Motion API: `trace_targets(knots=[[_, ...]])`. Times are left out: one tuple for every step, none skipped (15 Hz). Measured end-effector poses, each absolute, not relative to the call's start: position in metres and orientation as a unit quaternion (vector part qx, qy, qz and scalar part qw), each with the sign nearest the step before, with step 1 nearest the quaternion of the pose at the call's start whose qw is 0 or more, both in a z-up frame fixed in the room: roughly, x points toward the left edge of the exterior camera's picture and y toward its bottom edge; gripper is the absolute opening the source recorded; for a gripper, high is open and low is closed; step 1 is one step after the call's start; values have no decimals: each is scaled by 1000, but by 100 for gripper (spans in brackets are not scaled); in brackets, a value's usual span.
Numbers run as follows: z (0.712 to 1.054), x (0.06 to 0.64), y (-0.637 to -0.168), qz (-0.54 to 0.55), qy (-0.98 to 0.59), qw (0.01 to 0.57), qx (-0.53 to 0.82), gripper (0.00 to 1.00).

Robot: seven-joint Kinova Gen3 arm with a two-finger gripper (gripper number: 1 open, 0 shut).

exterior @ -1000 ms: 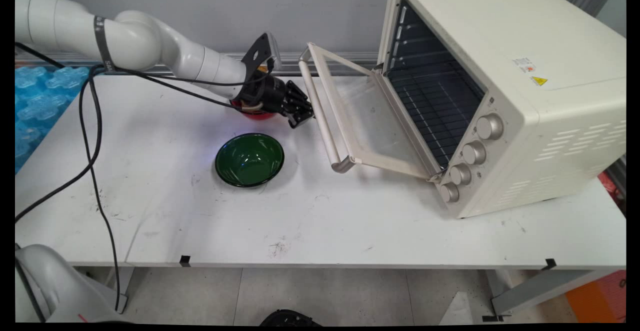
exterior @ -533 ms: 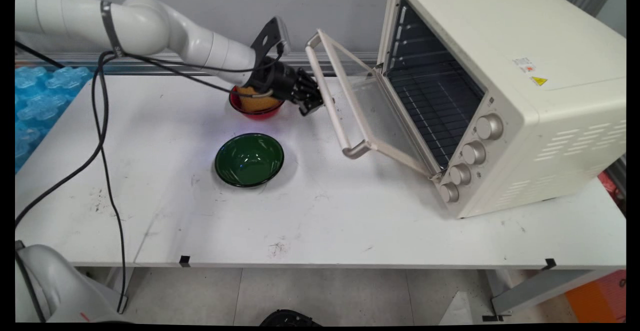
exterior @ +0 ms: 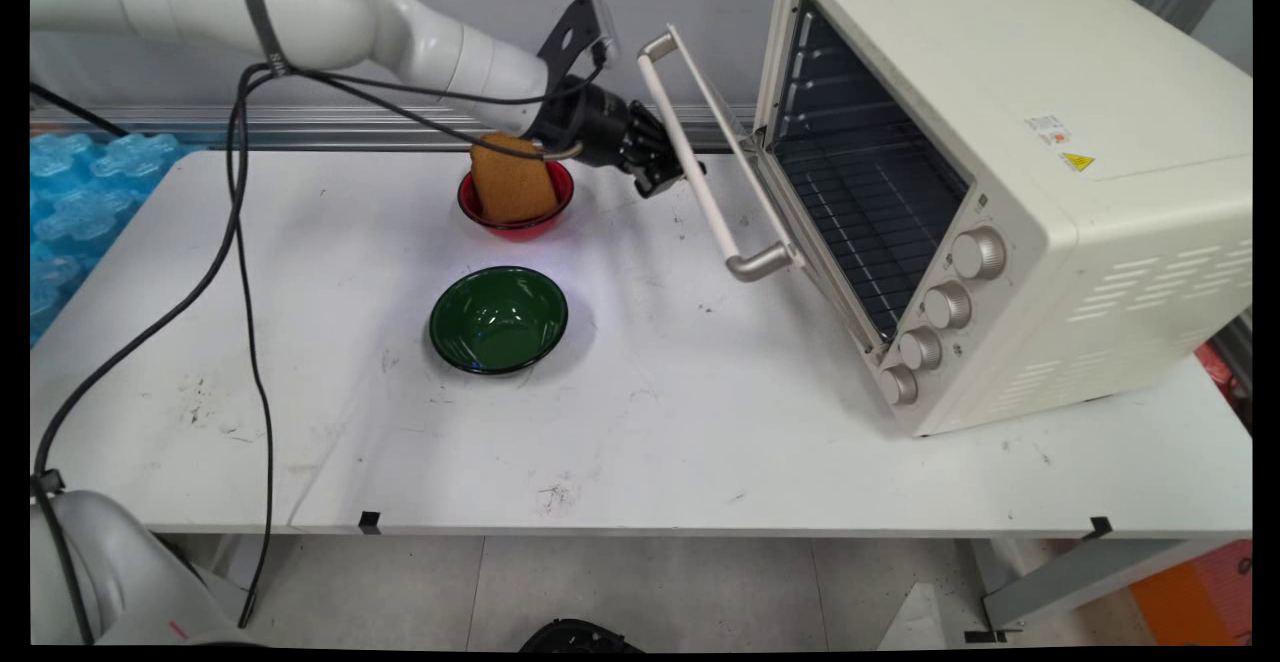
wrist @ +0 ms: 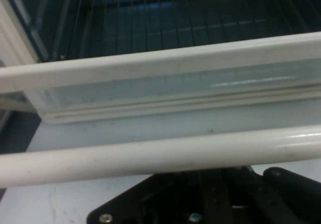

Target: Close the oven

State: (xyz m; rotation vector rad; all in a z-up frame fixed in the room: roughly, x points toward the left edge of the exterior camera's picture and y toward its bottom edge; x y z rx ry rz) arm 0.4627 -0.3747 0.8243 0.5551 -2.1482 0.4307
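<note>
Red bowl (exterior: 516,204) w/ brown bread slice (exterior: 512,179); green bowl (exterior: 499,319) at its 6 o'clock. Gripper (exterior: 662,174) against oven door handle (exterior: 700,157); shut on nothing.

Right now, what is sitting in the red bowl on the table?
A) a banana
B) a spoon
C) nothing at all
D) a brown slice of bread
D: a brown slice of bread stands in the red bowl, behind the empty green bowl and left of the end effector at the oven door's handle.
</note>
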Motion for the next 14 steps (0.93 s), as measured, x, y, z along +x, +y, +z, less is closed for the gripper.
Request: trace_targets(knots=[[826, 461, -377, 173, -859, 427, 222, 0], [828, 458, -381, 174, -859, 428, 221, 0], [830, 457, -383, 174, -858, 429, 220, 0], [832, 454, -386, 175, -858, 430, 219, 0], [833, 452, -388, 176, -857, 431, 218, 0], [836, 451, -391, 177, -857, 432, 218, 0], [838, 448, -394, 178, -856, 433, 217, 0], [840, 446, -397, 178, -857, 433, 216, 0], [842, 444, -399, 178, -857, 432, 216, 0], [843, 443, -400, 176, -858, 431, 216, 0], [845, 441, -401, 174, -860, 428, 217, 0], [846, 441, -401, 173, -862, 424, 218, 0], [847, 441, -400, 172, -863, 421, 220, 0], [848, 441, -399, 171, -865, 416, 222, 0]])
